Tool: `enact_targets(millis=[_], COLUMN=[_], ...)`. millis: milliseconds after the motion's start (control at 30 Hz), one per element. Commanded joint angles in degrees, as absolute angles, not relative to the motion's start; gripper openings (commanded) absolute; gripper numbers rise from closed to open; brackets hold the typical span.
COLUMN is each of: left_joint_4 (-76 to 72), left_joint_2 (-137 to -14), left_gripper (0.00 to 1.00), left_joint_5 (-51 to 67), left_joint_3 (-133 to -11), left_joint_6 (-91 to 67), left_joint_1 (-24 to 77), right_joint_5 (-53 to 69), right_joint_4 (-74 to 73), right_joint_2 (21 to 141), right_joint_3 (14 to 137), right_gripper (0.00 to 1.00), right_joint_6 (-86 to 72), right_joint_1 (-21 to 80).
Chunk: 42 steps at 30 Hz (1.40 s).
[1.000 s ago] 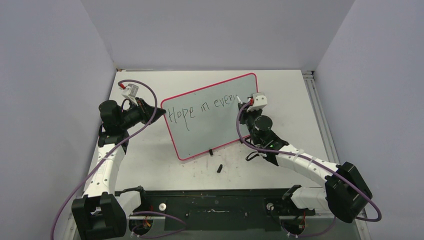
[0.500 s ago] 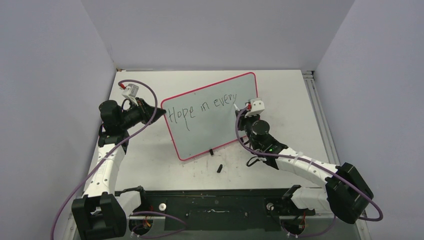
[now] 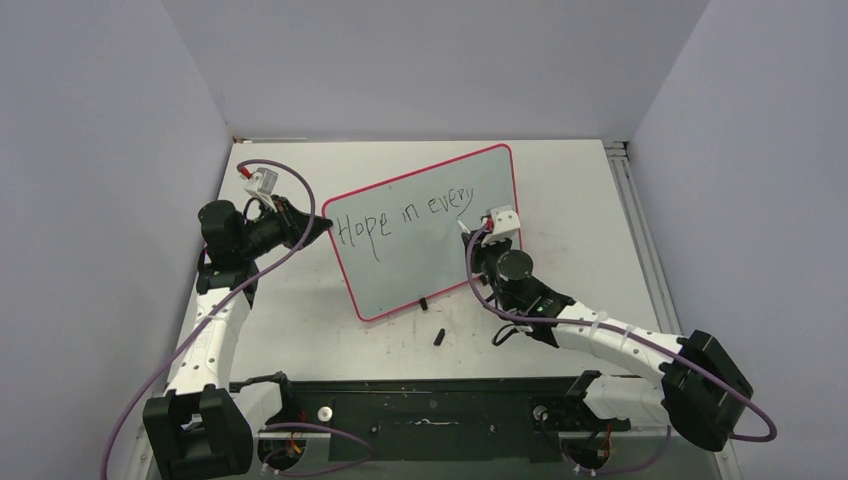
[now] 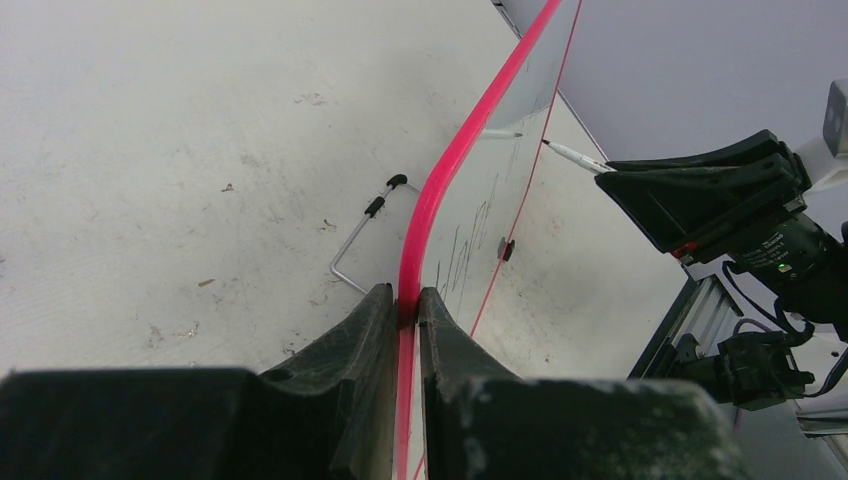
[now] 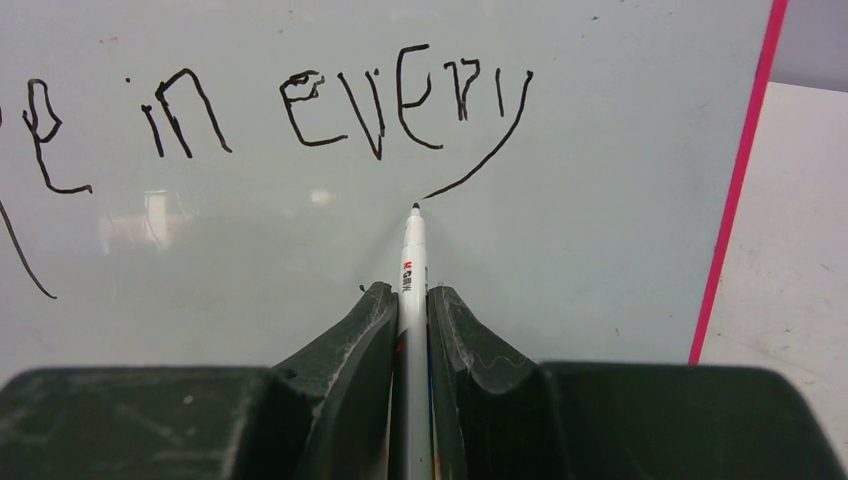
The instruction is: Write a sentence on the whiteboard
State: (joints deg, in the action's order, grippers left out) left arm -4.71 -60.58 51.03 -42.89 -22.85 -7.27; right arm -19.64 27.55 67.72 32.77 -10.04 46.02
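Note:
The whiteboard (image 3: 440, 260), pale grey with a red-pink rim, stands tilted on the table. The sentence (image 3: 405, 215) on it reads "Hope in every" in black; the right wrist view shows "in every" (image 5: 340, 105). My left gripper (image 3: 318, 226) is shut on the board's left rim (image 4: 415, 270). My right gripper (image 3: 468, 232) is shut on a white marker pen (image 5: 412, 270). Its black tip (image 5: 415, 206) sits just below the tail of the "y", close to the board surface (image 5: 560, 250); I cannot tell whether it touches.
A small black pen cap (image 3: 439, 336) lies on the table in front of the board. A black foot (image 3: 423, 303) sits at the board's near rim, and a wire stand (image 4: 362, 240) shows behind it. Grey walls close the table on three sides.
My right gripper has moved left and down from the board's right end to below the word "every". The final "y" with its long tail now shows complete. The left arm has not moved.

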Motion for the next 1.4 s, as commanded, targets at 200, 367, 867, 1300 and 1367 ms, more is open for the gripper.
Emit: enact_targets(millis=[200, 367, 867, 1300, 1367], left_joint_4=[-3.18, -2.90, -2.66, -1.94, -1.85], left_joint_2=[-59.80, -59.68, -59.28, -59.55, -59.57], left_gripper=[0.00, 0.00, 0.00, 0.00, 0.00], left_joint_5=[51.42, 51.32, 51.33, 50.94, 50.89], left_joint_3=[-44.34, -44.27, -44.29, -44.43, -44.47], left_joint_6=[-21.98, -21.84, -21.71, -21.10, -21.01], left_joint_1=[-6.81, -6.80, -6.80, -6.78, -6.78], right_joint_5=[-22.89, -19.34, 2.90, 3.17, 2.32], right_joint_4=[24.16, 22.38, 24.87, 29.21, 30.08], right_joint_2=[59.70, 57.72, 61.52, 66.83, 67.38], right_joint_3=[34.79, 36.17, 41.13, 43.51, 43.59], right_gripper=[0.05, 0.05, 0.05, 0.05, 0.05], right_joint_6=[-8.80, -8.77, -10.94, -10.33, -10.12], right_joint_1=[46.40, 43.05, 26.82, 25.84, 25.82])
